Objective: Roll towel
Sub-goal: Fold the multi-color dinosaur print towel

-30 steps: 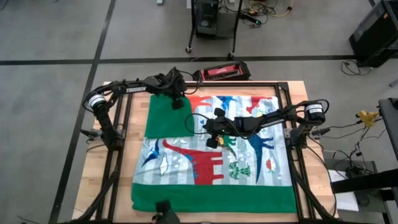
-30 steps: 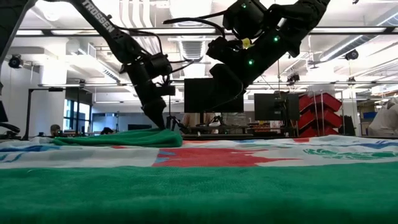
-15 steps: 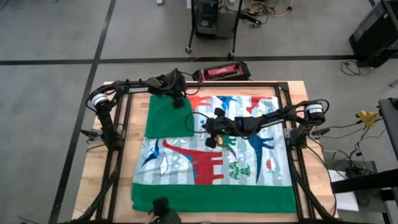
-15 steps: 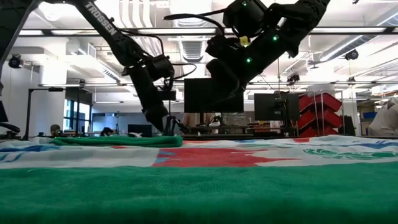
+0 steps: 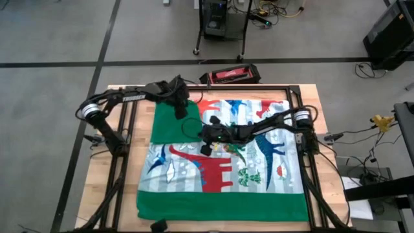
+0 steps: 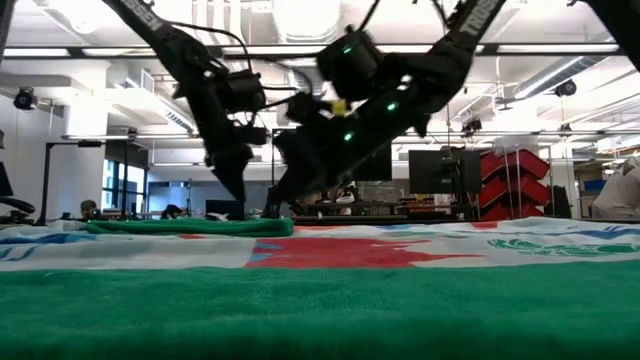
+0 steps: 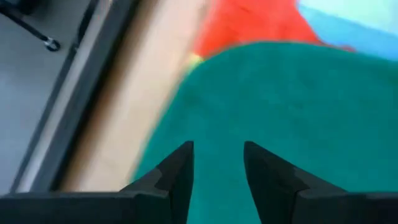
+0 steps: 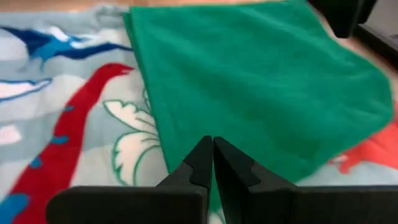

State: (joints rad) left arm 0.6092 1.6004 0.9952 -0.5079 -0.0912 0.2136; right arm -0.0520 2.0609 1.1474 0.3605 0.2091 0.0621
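1. The towel (image 5: 223, 162) is seen spread flat over most of the table (image 5: 123, 194), printed face up, with its green border along the near edge.
2. Its far-left corner is folded over onto the printed face, so that a green panel (image 5: 174, 124) of the back is shown.
3. In the low view the folded panel (image 6: 190, 226) is seen as a thin raised green layer on the towel (image 6: 320, 300).
4. The left gripper (image 5: 179, 111) is held over the far part of the green panel, near the towel's far edge.
5. In the left wrist view its fingers (image 7: 180, 171) are seen spread a little apart, with nothing between them and the green cloth (image 7: 298, 106) below.
6. The right gripper (image 5: 204, 147) is reached across the towel from the right side and is placed at the right edge of the green panel.
7. In the right wrist view its fingers (image 8: 200, 163) are seen pressed together, pointed at the fold's edge (image 8: 149, 112), with no cloth pinched.
8. Whether either gripper touches the cloth cannot be told.
9. A red and black case (image 5: 231, 75) is seen beyond the table's far edge.
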